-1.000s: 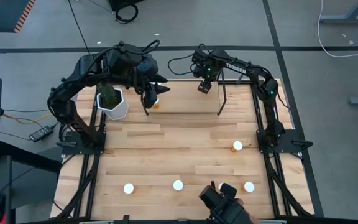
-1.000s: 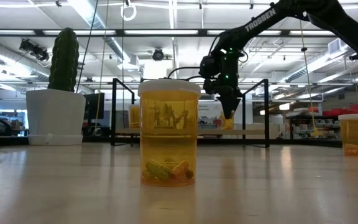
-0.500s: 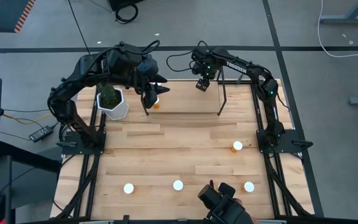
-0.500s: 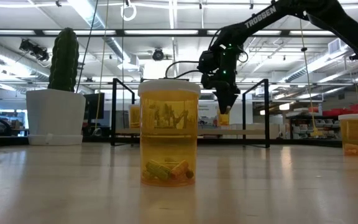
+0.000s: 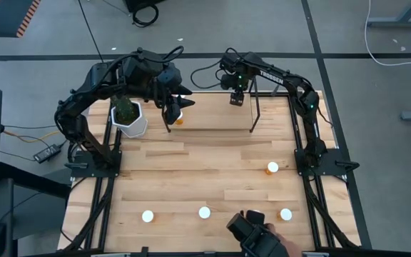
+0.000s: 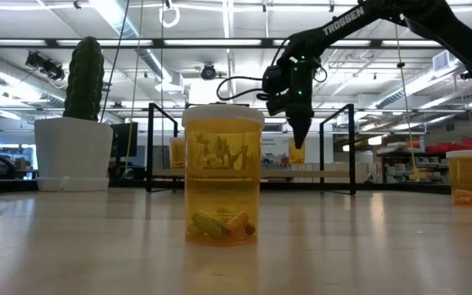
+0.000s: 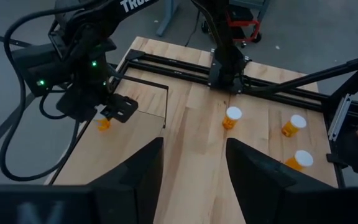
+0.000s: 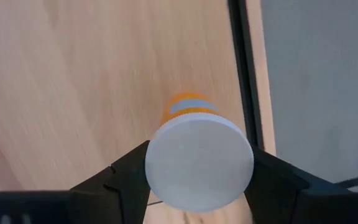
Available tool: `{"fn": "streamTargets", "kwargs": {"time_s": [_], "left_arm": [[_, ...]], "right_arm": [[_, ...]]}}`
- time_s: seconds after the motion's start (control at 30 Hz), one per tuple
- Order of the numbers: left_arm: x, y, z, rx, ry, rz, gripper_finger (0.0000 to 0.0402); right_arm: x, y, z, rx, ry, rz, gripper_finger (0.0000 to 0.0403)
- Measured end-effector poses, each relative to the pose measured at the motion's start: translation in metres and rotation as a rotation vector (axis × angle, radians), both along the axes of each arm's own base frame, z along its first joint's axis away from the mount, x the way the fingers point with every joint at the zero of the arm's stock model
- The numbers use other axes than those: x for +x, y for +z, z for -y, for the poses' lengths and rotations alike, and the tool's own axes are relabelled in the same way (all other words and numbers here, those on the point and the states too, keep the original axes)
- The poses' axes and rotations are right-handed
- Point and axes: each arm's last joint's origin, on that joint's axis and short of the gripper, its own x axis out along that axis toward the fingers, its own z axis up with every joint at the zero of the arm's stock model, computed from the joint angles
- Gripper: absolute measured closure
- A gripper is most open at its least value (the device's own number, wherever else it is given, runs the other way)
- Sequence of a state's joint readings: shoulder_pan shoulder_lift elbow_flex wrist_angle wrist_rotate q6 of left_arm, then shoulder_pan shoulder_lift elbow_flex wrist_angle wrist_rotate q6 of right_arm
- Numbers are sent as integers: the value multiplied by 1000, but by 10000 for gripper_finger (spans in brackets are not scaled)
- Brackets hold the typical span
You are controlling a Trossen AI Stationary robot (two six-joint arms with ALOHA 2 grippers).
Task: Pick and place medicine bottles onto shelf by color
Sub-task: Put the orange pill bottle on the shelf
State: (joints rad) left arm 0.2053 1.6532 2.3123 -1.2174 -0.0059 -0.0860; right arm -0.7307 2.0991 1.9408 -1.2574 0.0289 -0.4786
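Note:
My right gripper (image 5: 236, 98) is shut on an orange medicine bottle (image 6: 297, 154) with a white cap, over the right end of the shelf (image 5: 212, 120), a light-wood board between black wire uprights. Another bottle (image 5: 179, 119) stands on the shelf's left end. My left gripper (image 7: 191, 168) hovers above that end, open, with nothing between its fingers. More bottles stand upright on the table (image 5: 272, 168) (image 5: 205, 212) (image 5: 148, 215). My right gripper pinches the bottle's round white cap (image 8: 199, 163) between its two fingers, one on either side. The fingers come from above and point down. The bottle hangs upright below them, its orange body (image 8: 188, 104) just clear of the shelf board.
A white pot with a cactus (image 5: 129, 116) stands left of the shelf. A further bottle (image 5: 286, 213) stands near the front right. A person's hand with a dark device (image 5: 257, 232) reaches over the table's near edge. The middle of the table is bare wood.
My right gripper has rolled about its upright axis with the bottle still in its fingers, staying over the shelf's right end. The bottle has turned with it and stays upright.

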Motion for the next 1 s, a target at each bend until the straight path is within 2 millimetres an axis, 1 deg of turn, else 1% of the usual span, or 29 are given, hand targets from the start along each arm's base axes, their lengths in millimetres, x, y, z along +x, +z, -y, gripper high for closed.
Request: {"fn": "streamTargets", "kwargs": {"time_s": [0.13, 0.27, 0.5, 0.57, 0.8, 0.9, 1.0], "left_arm": [[0, 0, 1, -5, 1, 1, 225], [0, 0, 1, -6, 1, 1, 224], [0, 0, 1, -7, 0, 0, 222], [1, 0, 2, -6, -5, -1, 223], [0, -2, 4, -5, -17, -17, 223], [0, -3, 6, -10, -19, -29, 219], [0, -3, 6, -10, -20, -33, 218]], "right_arm": [[0, 0, 0, -3, 57, -2, 177], [0, 0, 0, -4, 65, -2, 177], [-2, -13, -2, 21, 67, -33, 175], [-2, -14, -2, 23, 67, -36, 164], [-1, -14, 0, -5, 61, -35, 104], [-2, -14, 0, -20, 57, -50, 92], [-2, -8, 1, -48, 19, -75, 87]]}}
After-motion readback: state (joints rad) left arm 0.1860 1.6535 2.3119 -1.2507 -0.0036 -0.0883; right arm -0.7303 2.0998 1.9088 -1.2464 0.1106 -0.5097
